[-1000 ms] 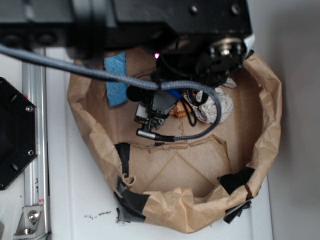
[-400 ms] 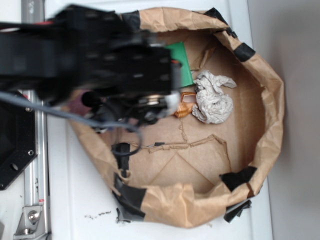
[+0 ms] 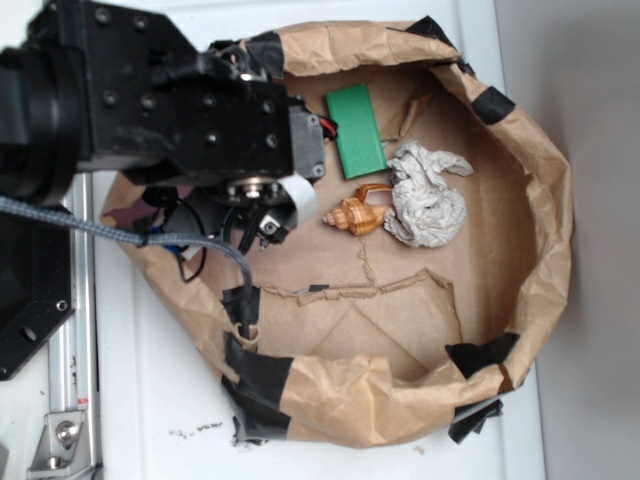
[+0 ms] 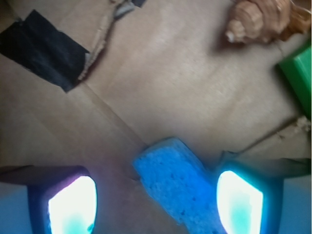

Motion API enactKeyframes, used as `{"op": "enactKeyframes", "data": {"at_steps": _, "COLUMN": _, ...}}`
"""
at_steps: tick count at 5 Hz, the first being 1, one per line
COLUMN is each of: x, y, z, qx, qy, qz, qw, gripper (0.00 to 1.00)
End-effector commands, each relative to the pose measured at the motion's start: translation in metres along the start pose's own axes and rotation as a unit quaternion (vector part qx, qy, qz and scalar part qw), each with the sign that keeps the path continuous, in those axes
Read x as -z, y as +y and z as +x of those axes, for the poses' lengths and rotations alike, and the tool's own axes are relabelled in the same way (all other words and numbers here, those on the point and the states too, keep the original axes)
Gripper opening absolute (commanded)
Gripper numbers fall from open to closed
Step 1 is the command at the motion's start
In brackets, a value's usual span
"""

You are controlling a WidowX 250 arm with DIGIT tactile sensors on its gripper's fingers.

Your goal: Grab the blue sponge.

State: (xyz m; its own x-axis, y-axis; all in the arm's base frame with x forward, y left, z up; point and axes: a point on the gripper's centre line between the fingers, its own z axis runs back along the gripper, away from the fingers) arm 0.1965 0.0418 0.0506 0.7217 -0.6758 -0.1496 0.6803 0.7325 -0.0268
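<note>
In the wrist view the tool [image 4: 156, 200] is spread wide, its two glowing pads at the lower left and lower right of the frame. The blue sponge [image 4: 175, 183] lies flat on the brown paper between them, much nearer the right pad [image 4: 240, 200] than the left, and angled from about 11 o'clock to 5 o'clock. Whether the right pad touches it cannot be told; the left pad stands clear of it.

From the sponge, a strip of black tape [image 4: 46, 48] sits at 10 o'clock beside a torn paper edge. A tan seashell [image 4: 261, 19] lies at 1 o'clock, and a corner of the green block [image 4: 300, 80] shows at 2 o'clock by the frame edge.

In the exterior view the black arm [image 3: 150, 100] hangs over the left side of the paper bag [image 3: 545, 230], hiding the sponge. The seashell is at the arm's 3 o'clock, touching a crumpled white paper wad [image 3: 425, 195]; the green block is at 12 o'clock from the shell. The bag rests on a white worktop [image 3: 160, 400].
</note>
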Motion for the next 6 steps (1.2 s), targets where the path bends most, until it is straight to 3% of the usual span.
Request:
{"op": "enactKeyframes", "data": {"at_steps": 1, "x": 0.016, "y": 0.029, "z": -0.012, "qx": -0.066, "qy": -0.023, "qz": 0.071, "qw": 0.995, "gripper": 1.0}}
{"op": "enactKeyframes", "data": {"at_steps": 2, "x": 0.027, "y": 0.043, "z": -0.013, "qx": -0.111, "qy": -0.02, "qz": 0.114, "qw": 0.987, "gripper": 1.0}}
{"op": "enactKeyframes", "data": {"at_steps": 3, "x": 0.034, "y": 0.044, "z": -0.014, "qx": -0.144, "qy": -0.001, "qz": 0.125, "qw": 0.982, "gripper": 0.32}}
{"op": "enactKeyframes", "data": {"at_steps": 4, "x": 0.033, "y": 0.044, "z": -0.014, "qx": -0.151, "qy": -0.006, "qz": 0.12, "qw": 0.981, "gripper": 0.0}}
{"op": "enactKeyframes", "data": {"at_steps": 6, "x": 0.032, "y": 0.045, "z": -0.014, "qx": -0.157, "qy": -0.008, "qz": 0.105, "qw": 0.982, "gripper": 0.0}}
